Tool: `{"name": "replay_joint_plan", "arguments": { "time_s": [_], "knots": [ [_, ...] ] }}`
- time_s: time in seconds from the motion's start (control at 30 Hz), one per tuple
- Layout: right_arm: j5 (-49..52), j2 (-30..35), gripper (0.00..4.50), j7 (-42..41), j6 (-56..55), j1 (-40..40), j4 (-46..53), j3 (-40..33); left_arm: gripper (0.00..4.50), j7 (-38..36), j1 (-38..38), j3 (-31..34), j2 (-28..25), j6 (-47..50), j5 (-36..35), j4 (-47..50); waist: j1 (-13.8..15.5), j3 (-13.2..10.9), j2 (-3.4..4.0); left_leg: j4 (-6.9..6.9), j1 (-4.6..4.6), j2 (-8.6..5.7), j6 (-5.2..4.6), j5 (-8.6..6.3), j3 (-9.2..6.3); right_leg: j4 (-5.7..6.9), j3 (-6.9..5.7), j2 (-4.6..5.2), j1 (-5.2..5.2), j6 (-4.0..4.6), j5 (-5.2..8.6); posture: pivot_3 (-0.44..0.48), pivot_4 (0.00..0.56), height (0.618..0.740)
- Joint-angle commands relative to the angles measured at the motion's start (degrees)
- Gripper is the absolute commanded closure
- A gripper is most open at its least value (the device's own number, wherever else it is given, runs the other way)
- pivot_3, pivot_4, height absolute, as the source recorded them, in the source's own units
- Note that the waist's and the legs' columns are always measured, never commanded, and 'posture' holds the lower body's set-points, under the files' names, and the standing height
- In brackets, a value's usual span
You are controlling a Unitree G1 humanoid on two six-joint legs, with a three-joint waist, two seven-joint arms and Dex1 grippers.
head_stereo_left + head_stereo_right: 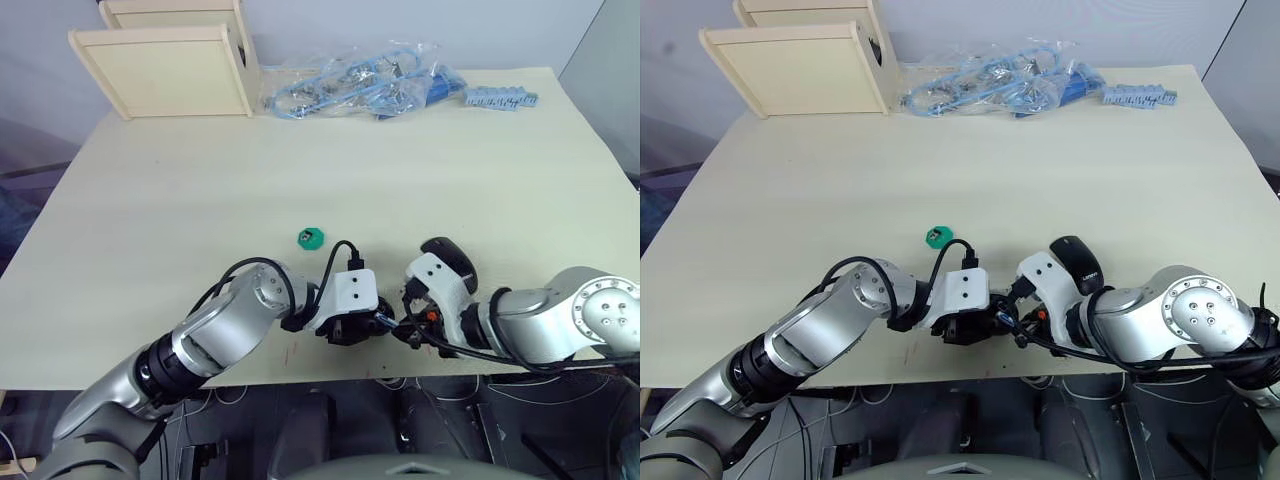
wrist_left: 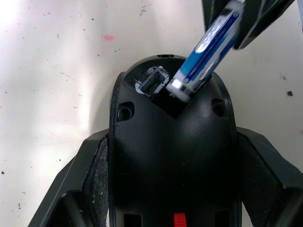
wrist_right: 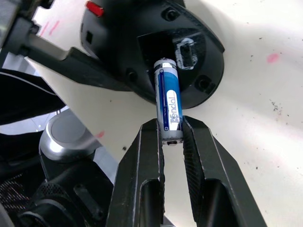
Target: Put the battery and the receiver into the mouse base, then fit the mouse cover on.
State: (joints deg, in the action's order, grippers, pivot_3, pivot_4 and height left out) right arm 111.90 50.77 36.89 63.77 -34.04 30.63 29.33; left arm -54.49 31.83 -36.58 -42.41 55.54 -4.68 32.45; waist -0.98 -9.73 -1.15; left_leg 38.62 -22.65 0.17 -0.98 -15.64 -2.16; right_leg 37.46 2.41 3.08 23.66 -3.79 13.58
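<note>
My left gripper (image 2: pixel 173 139) is shut on the sides of the black mouse base (image 2: pixel 170 156), holding it on the table near the front edge. My right gripper (image 3: pixel 173 130) is shut on the blue battery (image 3: pixel 168 94). The battery is tilted, and its silver end pokes into the open bay at the base's end (image 3: pixel 118 28). Beside that bay sits a small silver-rimmed rectangular piece (image 2: pixel 151 85); I cannot tell whether it is the receiver. The smooth black mouse cover (image 1: pixel 450 260) lies on the table just behind my right gripper (image 1: pixel 405 325).
A green octagonal disc (image 1: pixel 311 238) lies a little behind the left gripper (image 1: pixel 350 322). At the table's back stand a wooden box (image 1: pixel 170 60), clear bags of blue cables (image 1: pixel 350 85) and a blue strip (image 1: pixel 500 97). The table's front edge (image 1: pixel 300 375) is close by.
</note>
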Motion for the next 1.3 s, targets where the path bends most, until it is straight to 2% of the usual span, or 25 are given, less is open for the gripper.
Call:
{"name": "replay_joint_plan", "arguments": {
  "time_s": [0.03, 0.3, 0.37, 0.4, 0.43, 0.47, 0.5, 0.57, 0.63, 0.7, 0.77, 0.87, 0.93, 1.07, 1.13, 1.2, 1.3],
  "knots": [
    [1.10, -1.16, 4.44, 0.50, -1.68, -1.78, -0.64, 1.22, 1.51, -0.16, -0.82, -1.85, -0.60, 0.79, 0.10, 0.95, -0.01, 0.00, 0.00, 0.00, 0.00, 0.00, 0.00, 0.00, 0.00, 0.00, 0.00, 0.00, 0.00, 0.00, 0.00, 0.000, 0.150, 0.740],
    [1.10, -2.50, 4.44, 0.56, -1.63, -3.38, -2.54, 3.36, 1.51, 0.19, -0.87, -1.91, -0.34, 1.25, -0.05, 1.18, 0.02, 0.00, 0.00, 0.00, -0.02, 0.02, 0.00, 0.00, -0.01, -0.02, -0.02, 0.00, 0.00, 0.00, 0.00, 0.000, 0.150, 0.740],
    [1.10, -2.74, 3.42, 0.77, -1.56, -3.47, -2.96, 3.44, 1.51, 0.24, -0.89, -1.89, -0.28, 1.33, -0.11, 1.19, 0.02, 0.00, 0.00, 0.00, -0.02, 0.01, 0.00, 0.00, -0.01, -0.02, -0.01, 0.00, 0.00, 0.00, 0.00, 0.000, 0.150, 0.740],
    [0.98, -2.64, 3.26, 0.77, -1.60, -3.41, -2.81, 3.21, 1.51, 0.30, -0.92, -1.90, -0.25, 1.44, -0.15, 1.30, 0.01, 0.00, 0.00, 0.00, -0.02, 0.01, 0.00, 0.00, -0.01, -0.02, -0.01, 0.00, 0.00, 0.00, 0.00, 0.000, 0.150, 0.740],
    [0.93, -2.55, 2.62, 0.79, -1.64, -3.38, -2.69, 3.04, 1.51, 0.35, -0.94, -1.92, -0.23, 1.53, -0.18, 1.39, 0.01, 0.00, 0.00, 0.00, -0.01, 0.02, 0.00, 0.00, -0.02, -0.02, -0.02, 0.00, 0.00, 0.00, 0.00, 0.000, 0.150, 0.740],
    [0.91, -2.48, 2.46, 0.80, -1.68, -3.36, -2.58, 2.94, 1.51, 0.39, -0.95, -1.93, -0.23, 1.60, -0.21, 1.46, 0.01, 0.00, 0.00, 0.00, -0.01, 0.02, 0.00, 0.00, -0.02, -0.02, -0.02, 0.00, 0.00, 0.00, 0.00, 0.000, 0.150, 0.740],
    [0.95, -2.25, 1.88, 0.62, -1.67, -3.36, -2.26, 2.74, 1.51, 0.42, -1.02, -1.91, -0.29, 1.66, -0.24, 1.59, 0.01, 0.00, 0.00, 0.00, -0.01, 0.02, 0.00, 0.00, -0.01, -0.02, -0.02, 0.00, 0.00, 0.00, 0.00, 0.000, 0.150, 0.740],
    [0.13, 0.89, 1.08, -2.41, -0.81, -2.42, 0.63, -0.08, 1.51, 0.41, -1.13, -1.85, -0.42, 1.71, -0.35, 1.69, 0.06, -0.01, 0.01, 0.00, -0.03, 0.02, 0.00, 0.00, -0.01, -0.02, -0.01, 0.00, 0.01, 0.00, 0.00, 0.000, 0.150, 0.740],
    [0.67, 4.41, 1.08, -6.80, -1.07, -0.37, 4.20, -3.80, 1.51, 0.39, -1.13, -1.78, -0.44, 1.69, -0.43, 1.63, 0.16, -0.01, 0.01, -0.01, -0.08, 0.02, 0.00, 0.00, -0.04, -0.08, -0.05, 0.00, 0.02, 0.00, 0.00, 0.000, 0.150, 0.740],
    [-5.75, 6.32, 1.08, -12.95, -1.80, 3.33, 8.77, -7.91, 1.51, 0.41, -1.04, -1.85, -0.39, 1.29, -0.30, 1.35, 0.27, 0.00, -0.01, -0.01, -0.12, 0.03, 0.00, 0.00, -0.07, -0.11, -0.07, 0.02, 0.03, 0.00, 0.00, 0.000, 0.150, 0.740],
    [-17.70, 7.96, 1.08, -23.14, -3.41, 7.88, 15.03, -11.25, 1.51, 0.36, -0.96, -1.90, -0.34, 1.21, -0.34, 1.23, 0.20, 0.02, -0.01, -0.02, -0.12, 0.02, -0.01, -0.01, -0.11, -0.15, -0.12, 0.01, 0.00, 0.00, 0.00, 0.000, 0.150, 0.740],
    [-27.50, 4.49, 1.08, -38.68, -13.63, 20.49, 16.93, -19.35, 1.51, 0.19, -0.77, -1.95, -0.42, 1.06, -0.37, 1.10, 0.33, 0.05, -0.08, -0.02, -0.10, 0.00, -0.02, -0.01, -0.12, -0.14, -0.14, -0.04, -0.01, -0.01, 0.00, 0.000, 0.150, 0.740],
    [-35.07, 4.51, 1.08, -47.82, -17.56, 26.07, 17.62, -21.76, 1.51, 0.12, -0.65, -1.98, -0.48, 0.94, -0.35, 1.02, 0.32, 0.05, -0.06, -0.01, -0.11, -0.03, -0.02, -0.01, -0.07, -0.14, -0.10, -0.04, -0.03, -0.02, 0.00, 0.000, 0.150, 0.740],
    [-49.69, 2.73, 1.08, -56.13, -25.04, 32.66, 16.57, -21.59, 1.51, 0.02, -0.59, -1.98, -0.64, 0.94, -0.42, 1.04, 0.26, 0.05, -0.07, -0.01, -0.04, -0.02, -0.02, -0.01, -0.02, -0.12, -0.04, -0.04, -0.03, -0.03, -0.01, 0.000, 0.150, 0.740],
    [-58.11, -0.22, 1.08, -60.35, -31.18, 35.58, 14.84, -19.92, 1.51, -0.03, -0.61, -1.85, -0.71, 0.95, -0.51, 1.06, 0.28, 0.05, -0.08, -0.01, -0.05, -0.02, -0.02, -0.01, -0.04, -0.14, -0.06, -0.05, -0.03, -0.03, 0.00, 0.000, 0.150, 0.740],
    [-62.30, -3.16, 1.08, -62.60, -33.73, 36.87, 12.94, -18.43, 1.51, -0.04, -0.65, -1.76, -0.74, 0.98, -0.61, 1.12, 0.25, 0.05, -0.07, -0.01, -0.04, -0.02, -0.02, -0.01, -0.02, -0.13, -0.05, -0.06, -0.03, -0.03, 0.00, 0.000, 0.150, 0.740],
    [-66.97, -6.72, 1.93, -65.87, -36.62, 38.70, 10.19, -16.92, 1.51, -0.03, -0.68, -1.74, -0.75, 1.00, -0.70, 1.28, 0.26, 0.05, -0.07, -0.01, -0.04, -0.02, -0.01, -0.01, -0.03, -0.11, -0.05, -0.06, -0.03, -0.02, 0.00, 0.000, 0.150, 0.740]
  ]
}}
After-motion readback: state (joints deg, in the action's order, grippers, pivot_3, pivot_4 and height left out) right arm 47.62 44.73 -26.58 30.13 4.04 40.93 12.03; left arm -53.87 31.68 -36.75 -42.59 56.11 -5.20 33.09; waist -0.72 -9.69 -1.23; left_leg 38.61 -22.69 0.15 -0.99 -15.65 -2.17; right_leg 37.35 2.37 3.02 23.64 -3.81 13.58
